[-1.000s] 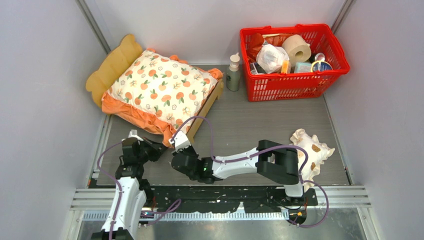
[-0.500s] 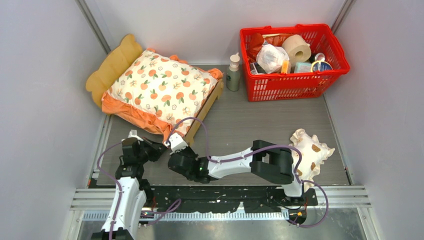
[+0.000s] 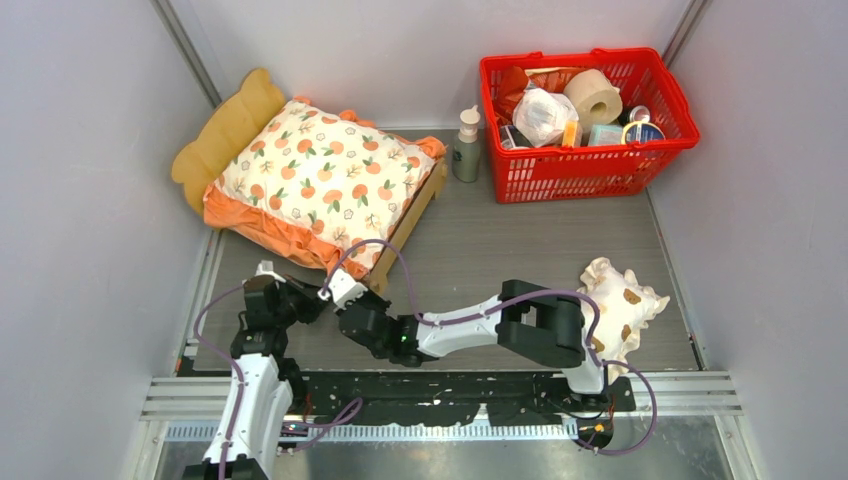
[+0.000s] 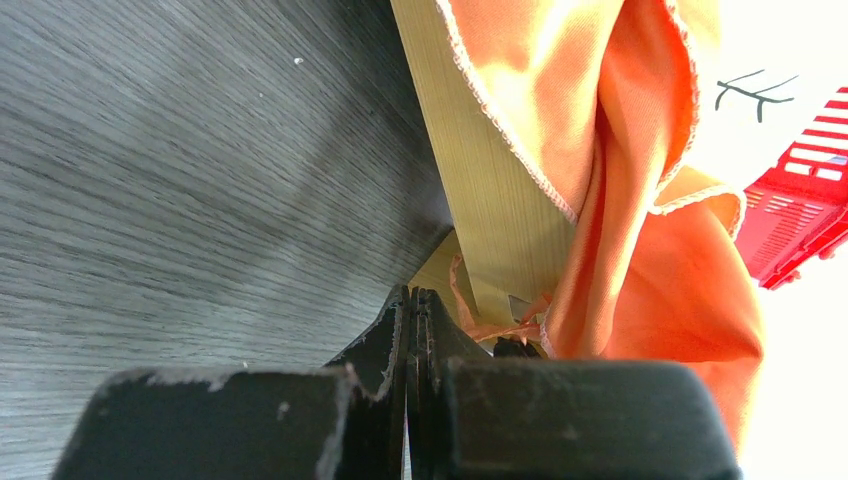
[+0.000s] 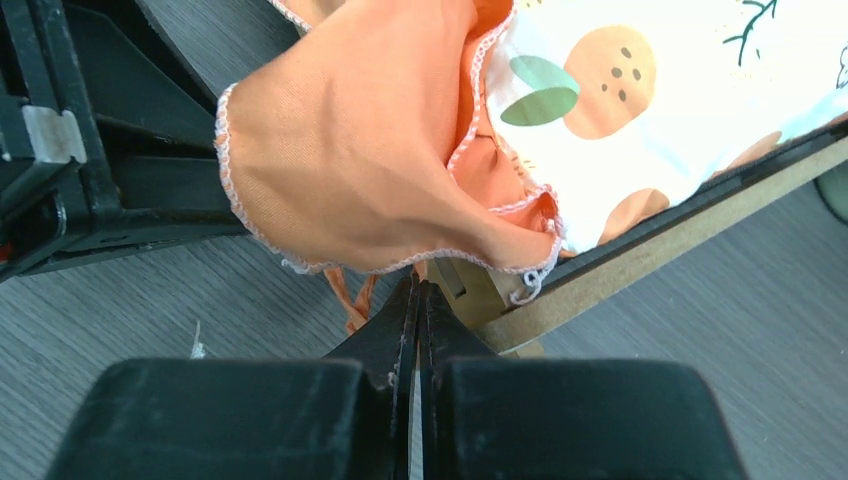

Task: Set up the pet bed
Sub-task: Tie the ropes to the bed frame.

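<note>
The pet bed (image 3: 228, 125), light wood with a wavy headboard, lies at the back left, angled toward the arms. An orange-print cushion (image 3: 320, 180) with orange ruffles covers it. Both grippers meet at the bed's near corner. My left gripper (image 3: 316, 300) is shut, its tip (image 4: 412, 292) just short of the wooden rail (image 4: 480, 200) and hanging ruffle (image 4: 620, 200). My right gripper (image 3: 328, 291) is also shut, its tip (image 5: 415, 285) under the ruffle's hem (image 5: 360, 170) beside the frame's corner (image 5: 680, 240). Nothing shows between the left jaws; a thin orange tie shows at the right jaws. A small frilled pillow (image 3: 620, 310) lies at the near right.
A red basket (image 3: 585, 160) holding a toilet roll and packets stands at the back right, with a grey-green bottle (image 3: 467, 145) next to it. Grey walls close in left, right and behind. The left arm's black body (image 5: 80, 180) sits close to my right gripper.
My right gripper has turned a little beside the bed's near corner and the left gripper. The left arm, bed and cushion have not moved.
</note>
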